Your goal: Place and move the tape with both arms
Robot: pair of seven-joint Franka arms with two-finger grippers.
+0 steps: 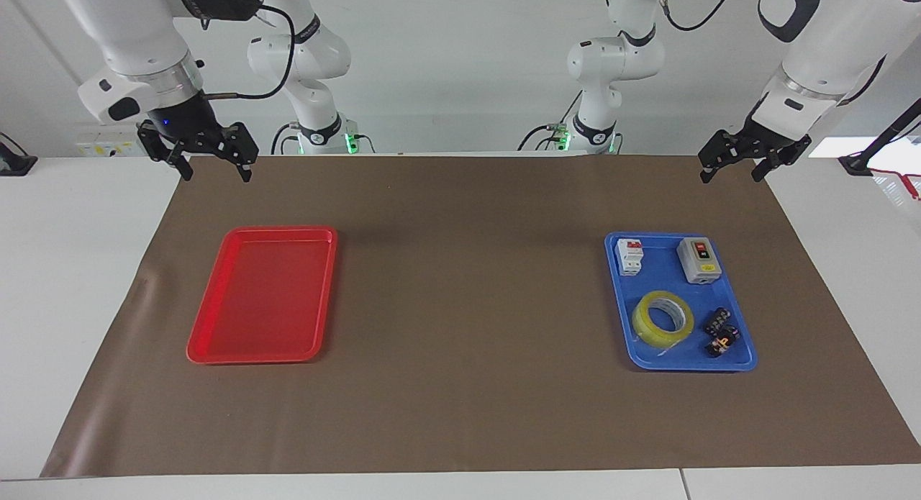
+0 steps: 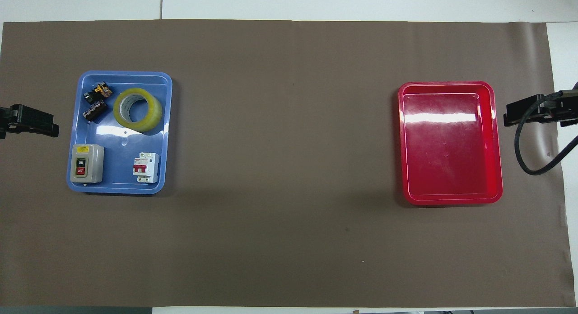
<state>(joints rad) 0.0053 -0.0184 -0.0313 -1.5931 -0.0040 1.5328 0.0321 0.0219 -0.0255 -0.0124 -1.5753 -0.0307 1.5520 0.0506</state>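
**Tape in the blue tray, both pincers up and spread**

From the camera facing the robots, you see the tape [image 1: 663, 319] lying flat in the blue tray [image 1: 741, 352] toward the left arm's end of the tabletop [image 1: 460, 306]. In the tray, the grey switch box [image 1: 699, 260] sits at 1 o'clock from the tape, the white breaker [image 1: 629, 256] at 11 o'clock, and two small black parts [image 1: 720, 332] at 3 o'clock. The left pincer [image 1: 732, 172] hangs spread over the brown mat's edge, well apart from the tray. The right pincer [image 1: 216, 167] hangs spread over the red tray's end of the mat.

From overhead, you find the tape [image 2: 137, 110] farther from the robots than the switch box [image 2: 86, 163] and breaker [image 2: 146, 167], with the black parts [image 2: 95, 103] at its 9 o'clock. The left pincer [image 2: 29, 120] shows beside the blue tray [image 2: 119, 188]; the right pincer [image 2: 526, 110] beside the red tray [image 2: 451, 199].
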